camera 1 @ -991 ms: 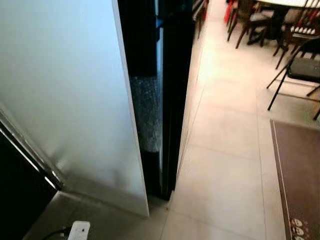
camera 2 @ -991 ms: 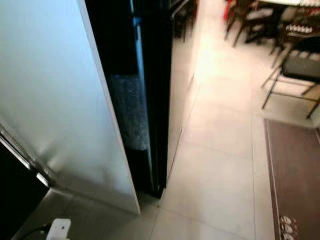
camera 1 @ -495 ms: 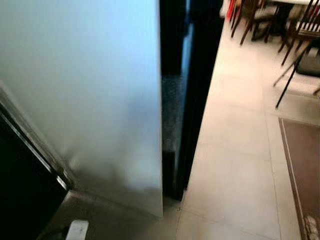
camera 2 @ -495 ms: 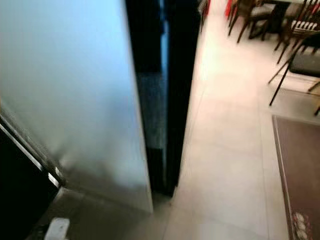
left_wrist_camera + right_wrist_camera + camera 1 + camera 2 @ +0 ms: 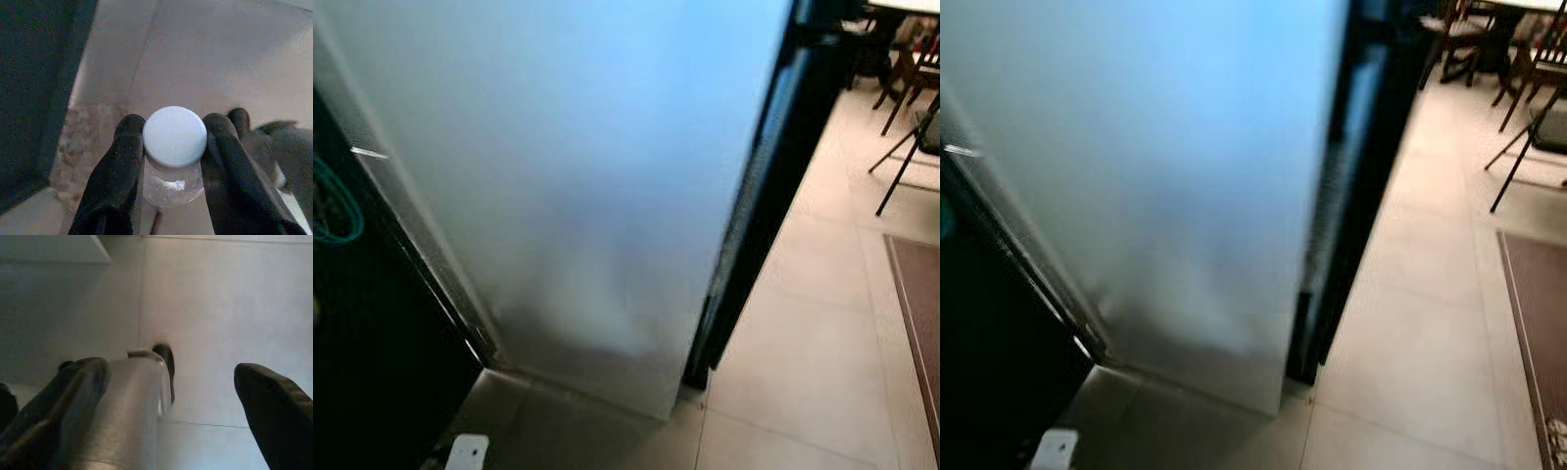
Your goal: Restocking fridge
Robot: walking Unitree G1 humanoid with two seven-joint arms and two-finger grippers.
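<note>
Fridge (image 5: 587,176) fills most of the head views: pale side panel close up and blurred, dark front edge (image 5: 773,186) running down to the floor at its right. Stands on light tiled floor (image 5: 803,362), with a dark doorway or cabinet (image 5: 372,343) just to its left. Brown mat (image 5: 920,313) lying on the tiles at far right. Dining chairs (image 5: 1528,117) and a table farther back, well apart from the fridge. Small white part of the robot near the bottom edge, beside the dark opening.

Left gripper (image 5: 171,147) clamped on a clear plastic bottle (image 5: 172,181), seen from above in the left wrist view: both black fingers (image 5: 122,166) pressed against the neck just under the white cap (image 5: 174,135). Held over the tiled floor, beside a dark surface and a speckled patch of flooring.

Right gripper (image 5: 171,396) spread wide with nothing between its fingers (image 5: 274,406), hanging over the tiles; silver leg and dark foot (image 5: 166,362) of the robot visible past it.
</note>
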